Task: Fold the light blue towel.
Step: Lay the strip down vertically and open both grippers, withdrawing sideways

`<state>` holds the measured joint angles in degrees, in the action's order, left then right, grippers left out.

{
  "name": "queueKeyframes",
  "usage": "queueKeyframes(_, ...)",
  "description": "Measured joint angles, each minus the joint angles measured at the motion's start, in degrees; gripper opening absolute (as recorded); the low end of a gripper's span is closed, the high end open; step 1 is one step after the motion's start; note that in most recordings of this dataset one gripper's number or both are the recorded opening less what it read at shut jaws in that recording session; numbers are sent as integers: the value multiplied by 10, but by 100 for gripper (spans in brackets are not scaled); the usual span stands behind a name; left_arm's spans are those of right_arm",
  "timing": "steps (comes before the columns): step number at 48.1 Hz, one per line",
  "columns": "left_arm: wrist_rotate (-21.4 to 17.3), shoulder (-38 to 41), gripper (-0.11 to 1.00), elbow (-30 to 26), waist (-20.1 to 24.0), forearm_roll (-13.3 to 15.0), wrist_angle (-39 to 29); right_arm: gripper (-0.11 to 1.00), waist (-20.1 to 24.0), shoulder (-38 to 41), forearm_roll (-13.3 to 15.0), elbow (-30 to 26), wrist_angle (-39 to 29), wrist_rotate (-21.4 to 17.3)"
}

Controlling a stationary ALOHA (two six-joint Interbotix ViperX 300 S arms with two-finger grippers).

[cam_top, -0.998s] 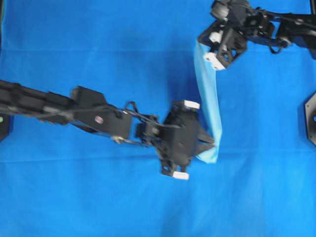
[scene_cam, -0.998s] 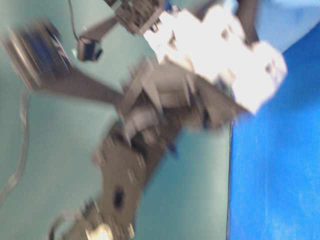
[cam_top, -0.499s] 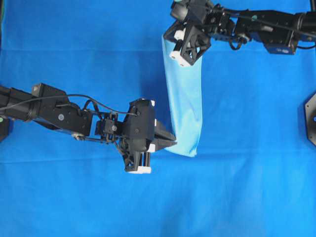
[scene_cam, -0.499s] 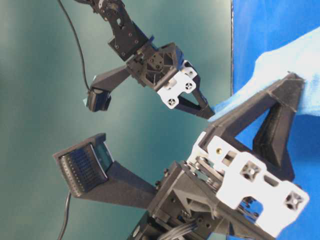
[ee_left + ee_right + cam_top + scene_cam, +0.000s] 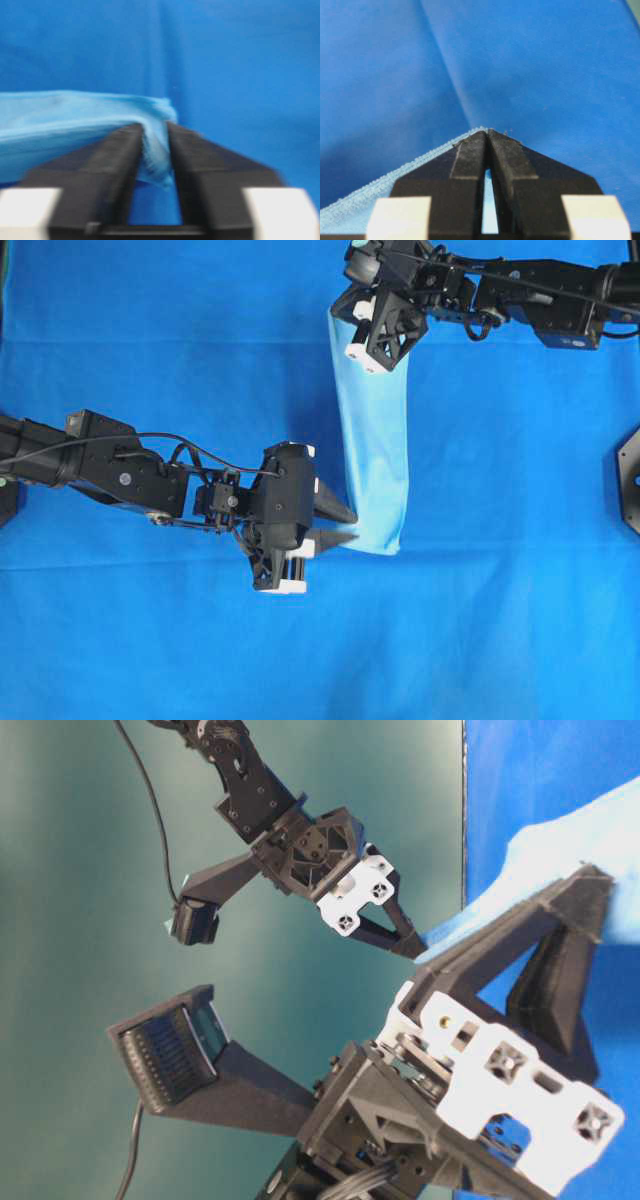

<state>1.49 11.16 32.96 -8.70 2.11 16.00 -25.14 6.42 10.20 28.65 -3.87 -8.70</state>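
The light blue towel (image 5: 375,440) hangs as a long narrow strip between my grippers above the table cloth, running from far to near. My left gripper (image 5: 352,525) is at its near end, jaws parted by a small gap; the left wrist view shows the towel (image 5: 60,115) bunched loosely between the fingers of that gripper (image 5: 155,125). My right gripper (image 5: 340,316) is at the far end. In the right wrist view its tips (image 5: 487,131) meet, shut on the towel's stitched edge (image 5: 345,210). From table level I see the left gripper (image 5: 598,905) in front, the right gripper (image 5: 415,945) behind it and the towel (image 5: 560,830).
The royal-blue table cloth (image 5: 150,640) covers the whole surface, with a soft crease (image 5: 455,85) ahead of the right gripper. A black mount (image 5: 630,480) sits at the right edge and another (image 5: 5,498) at the left edge.
Both arms carried the towel leftward and stretched it into a strip. In the last half second the left gripper's jaws parted; the right arm barely moved.
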Motion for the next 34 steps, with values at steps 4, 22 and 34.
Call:
queueKeyframes(4,-5,0,56,-7,-11,-2,0,42,-4,-1,12,0,1,4)
queueKeyframes(22,-27,-34,83,-20,1,-4,-82,61,-11,-9,35,0,-7,1)
queueKeyframes(34,-35,-136,82,5,1,-4,-221,61,-4,-85,36,29,-33,0)
